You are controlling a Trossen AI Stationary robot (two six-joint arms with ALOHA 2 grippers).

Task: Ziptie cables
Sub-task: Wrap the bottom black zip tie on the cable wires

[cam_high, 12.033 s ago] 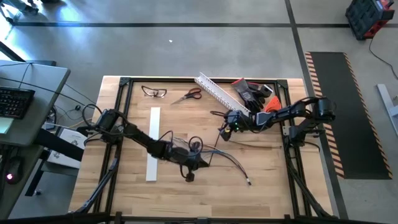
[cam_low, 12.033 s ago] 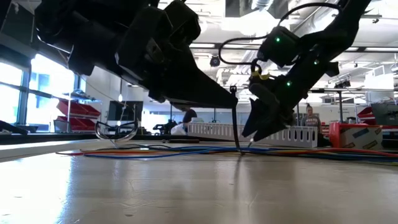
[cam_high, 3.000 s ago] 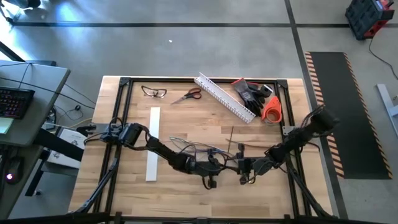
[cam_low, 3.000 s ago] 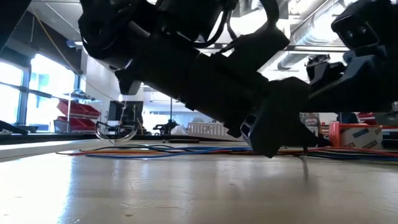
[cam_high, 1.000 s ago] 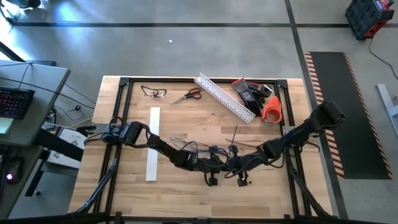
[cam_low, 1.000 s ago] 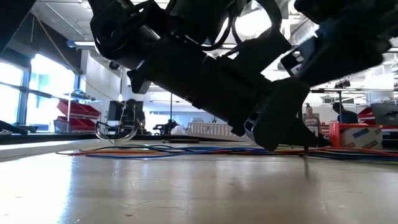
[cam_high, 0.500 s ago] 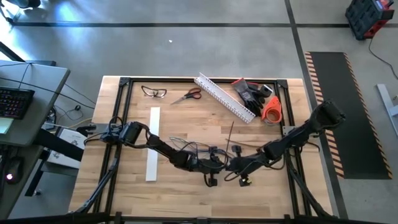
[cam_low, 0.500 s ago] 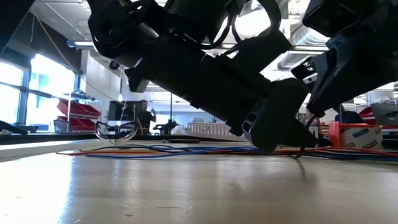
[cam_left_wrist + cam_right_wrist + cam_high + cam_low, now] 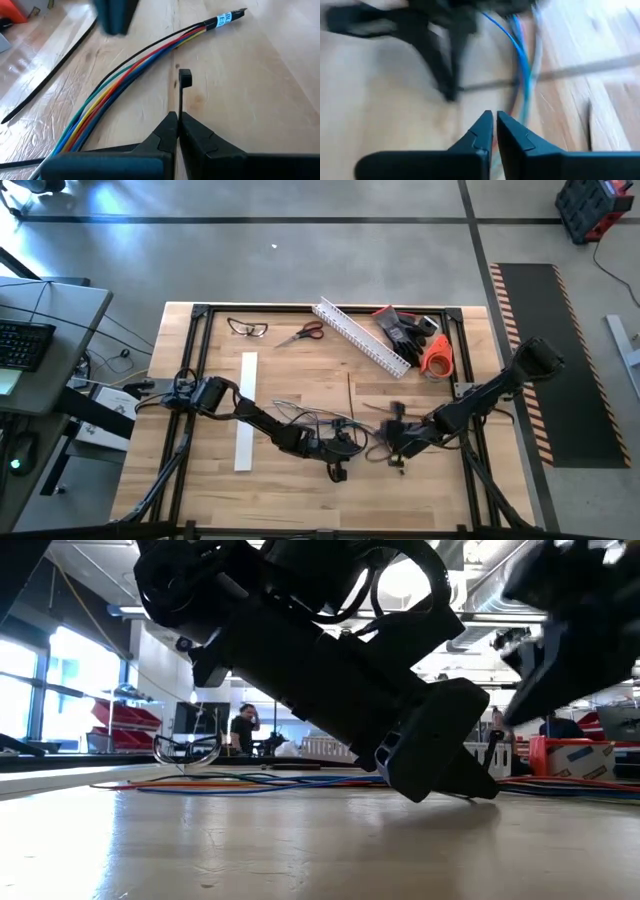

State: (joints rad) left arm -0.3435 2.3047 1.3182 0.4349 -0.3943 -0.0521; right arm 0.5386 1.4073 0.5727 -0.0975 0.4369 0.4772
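The cables (image 9: pixel 125 80), a bundle of thin coloured wires with a white label at the end, lie on the wood mid-table (image 9: pixel 300 418). My left gripper (image 9: pixel 178 116) sits low beside them (image 9: pixel 348 442), shut on a ziptie (image 9: pixel 181 97). A long dark strip (image 9: pixel 55 75) lies flat on the far side of the bundle (image 9: pixel 350 394); whether it is part of the same ziptie I cannot tell. My right gripper (image 9: pixel 494 116) hovers to the right of the left one (image 9: pixel 392 446), shut, with nothing between its fingers. My left gripper pinches the ziptie's thin strip (image 9: pixel 180 106) between its two fingertips, a short way behind the square head (image 9: pixel 184 77). The fingers slant down from the table's left and lie along the strip. The head sticks out past the fingertips, beside the bundle.
At the back stand a white slotted channel (image 9: pixel 360 335), scissors (image 9: pixel 300 333), glasses (image 9: pixel 247 328), dark gloves (image 9: pixel 405 328) and an orange tape roll (image 9: pixel 437 355). A white flat strip (image 9: pixel 245 410) lies at the left. Black frame rails (image 9: pixel 190 380) border the table.
My right gripper has moved toward the table's near edge, closer to the left gripper, and has turned at the wrist. The long dark strip on the far side of the grippers has swung toward the table's left. My left gripper has moved down and to the right, still on the ziptie.
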